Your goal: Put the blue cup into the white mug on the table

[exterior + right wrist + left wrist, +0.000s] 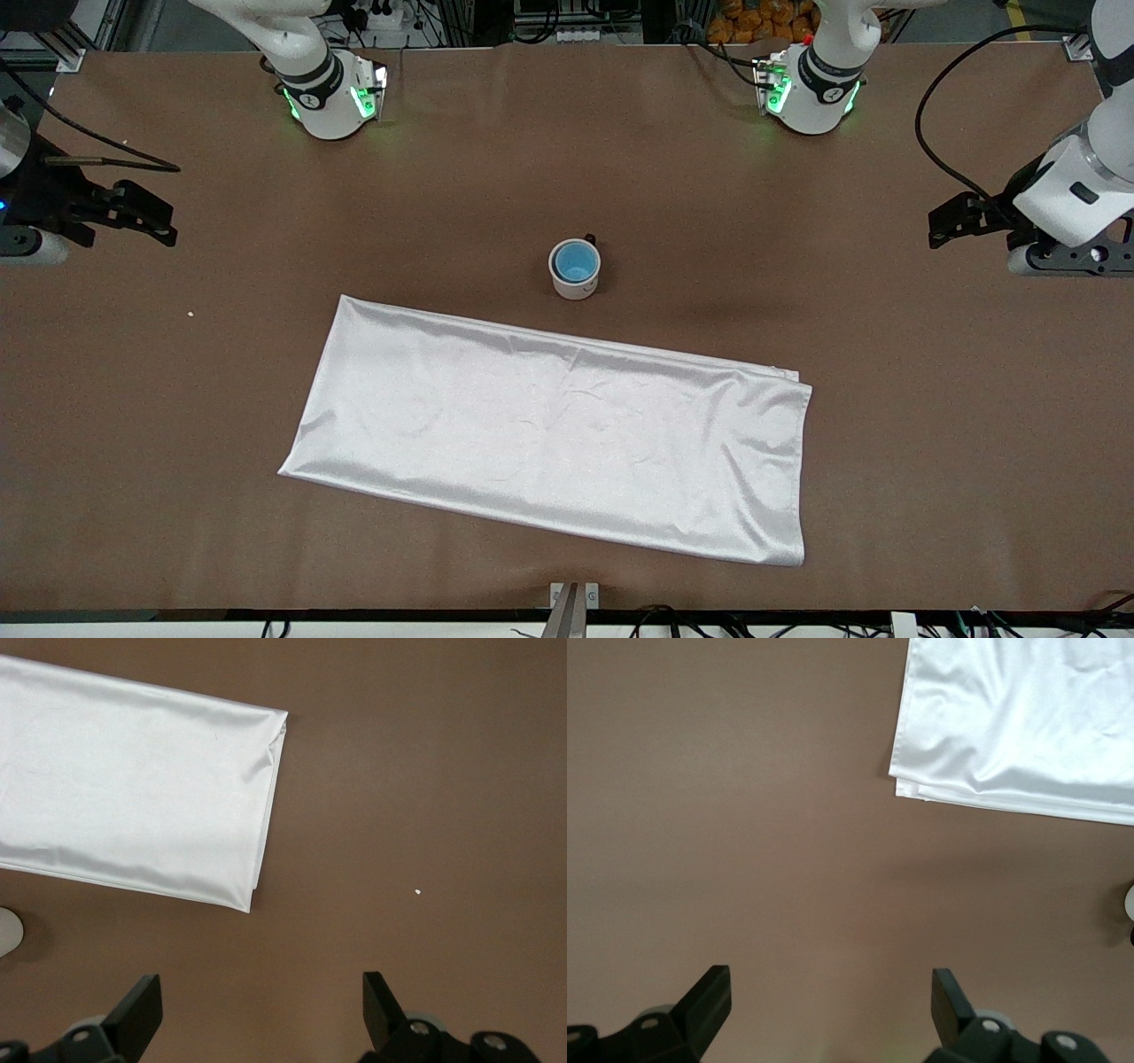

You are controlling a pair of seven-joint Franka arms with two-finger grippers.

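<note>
Surface: big flat brown matte table point(886, 461), nearly bare, so both arms have room to park out at the ends.

Cup: small round bright-blue plastic cup point(575, 260) is sitting inside the small white mug with the black handle point(576, 282), rim just below the mug's rim — looks like the job's done to me.

Mug spot: mid-table, upright, just beside the cloth's edge and farther from the front camera than it.

Cloth: white rectangular satin cloth point(567, 443), folded flat, not touching the mug — doesn't seem part of this task.

Left gripper point(946, 223): over the left arm's end of the table, jaws apart, nothing between them, moving slowly.

Right gripper point(152, 221): over the right arm's end, jaws apart too, holding nothing — probably pulled clear so nothing bumps the mug.
</note>
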